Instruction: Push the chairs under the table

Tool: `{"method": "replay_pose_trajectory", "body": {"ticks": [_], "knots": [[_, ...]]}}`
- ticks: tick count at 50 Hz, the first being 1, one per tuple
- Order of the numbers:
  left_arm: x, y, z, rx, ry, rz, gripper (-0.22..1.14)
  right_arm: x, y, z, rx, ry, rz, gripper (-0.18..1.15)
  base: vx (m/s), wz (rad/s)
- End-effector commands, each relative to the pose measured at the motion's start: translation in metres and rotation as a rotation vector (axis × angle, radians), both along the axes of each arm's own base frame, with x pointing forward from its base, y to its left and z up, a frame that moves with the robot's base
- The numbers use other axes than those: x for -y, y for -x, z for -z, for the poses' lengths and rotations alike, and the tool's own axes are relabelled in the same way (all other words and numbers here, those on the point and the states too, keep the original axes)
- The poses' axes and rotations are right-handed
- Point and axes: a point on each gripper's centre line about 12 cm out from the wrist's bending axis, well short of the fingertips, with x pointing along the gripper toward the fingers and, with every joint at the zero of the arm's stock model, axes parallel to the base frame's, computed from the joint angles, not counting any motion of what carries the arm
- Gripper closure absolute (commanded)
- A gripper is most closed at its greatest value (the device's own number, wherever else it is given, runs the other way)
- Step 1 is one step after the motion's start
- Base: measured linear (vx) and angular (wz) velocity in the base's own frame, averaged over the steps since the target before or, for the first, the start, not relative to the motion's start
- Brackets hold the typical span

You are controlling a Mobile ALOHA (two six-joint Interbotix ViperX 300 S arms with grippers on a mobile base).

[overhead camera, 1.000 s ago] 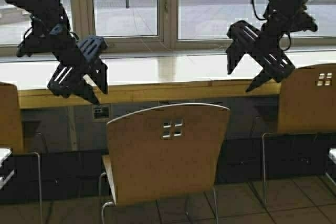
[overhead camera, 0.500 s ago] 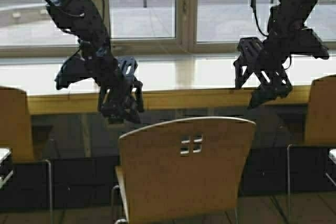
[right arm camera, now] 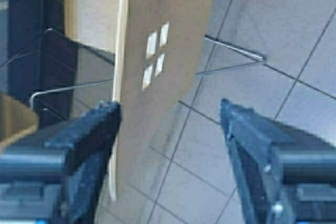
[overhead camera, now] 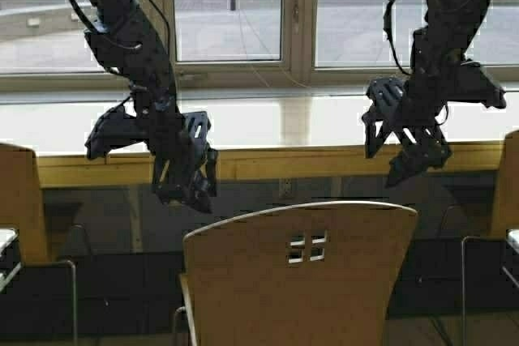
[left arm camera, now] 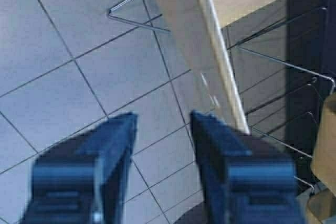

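Centre tan moulded-plywood chair (overhead camera: 300, 277) with four square cut-outs stands facing the long pale wood-laminate bench (overhead camera: 268, 123) under the window, backrest not yet at the bench edge, so not yet tucked in. Two more tan chairs sit at the far left (overhead camera: 18, 200) and far right (overhead camera: 511, 184) edges.

Both arms hang down over the backrest's top corners, likely so the fingers can brace behind it and shove forward.

Left gripper (overhead camera: 185, 186): pointing down above the backrest's left corner, fingers parted, holding nothing. Right gripper (overhead camera: 409, 155): higher, above the right corner, fingers wide apart, empty; in the right wrist view they straddle the backrest edge.
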Motion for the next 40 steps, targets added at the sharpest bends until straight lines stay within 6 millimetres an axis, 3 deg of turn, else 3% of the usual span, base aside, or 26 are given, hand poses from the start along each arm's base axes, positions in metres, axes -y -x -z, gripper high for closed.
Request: {"method": "replay_pose_trajectory", "body": {"ticks": [1,13,28,40], "knots": [[0.005,-0.002,-0.004,0.009,0.016,0.008,0.17,-0.003,-0.003,0.001,0.002,0.000,-0.011,0.05,0.18,-0.03],[0.009,0.001,0.010,-0.017,0.006,0.017,0.17,0.002,0.000,0.021,-0.040,0.027,-0.011,0.05,0.16,-0.02],[0.020,0.010,0.020,-0.042,0.009,0.029,0.17,-0.002,-0.020,0.037,-0.043,0.022,-0.014,0.05,0.11,0.01],[0.023,0.013,0.024,-0.054,0.010,0.029,0.17,-0.004,-0.022,0.049,-0.068,0.013,-0.021,0.05,0.07,0.01]]}}
